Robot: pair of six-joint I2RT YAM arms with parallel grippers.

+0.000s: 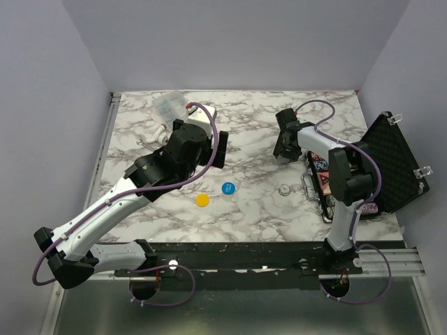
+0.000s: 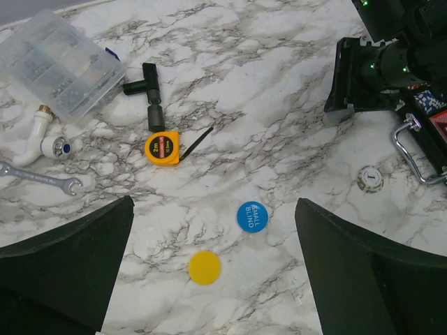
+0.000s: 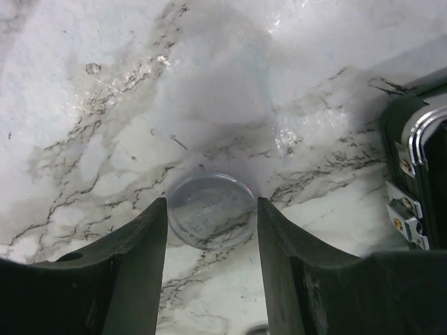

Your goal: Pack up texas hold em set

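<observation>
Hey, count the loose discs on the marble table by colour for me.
Blue disc: 1
Yellow disc: 1
Clear disc: 1, between the jaws of the right gripper
White disc: 1, lying free nearby
Total: 4

Tape measure (image 2: 162, 148), wrench (image 2: 42, 179), compartment box (image 2: 59, 66) (clear plastic)

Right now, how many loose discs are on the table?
4: blue disc and yellow disc near the centre, white disc by the case, a pale disc between the fingers of the right tool. Others may be hidden.
</observation>
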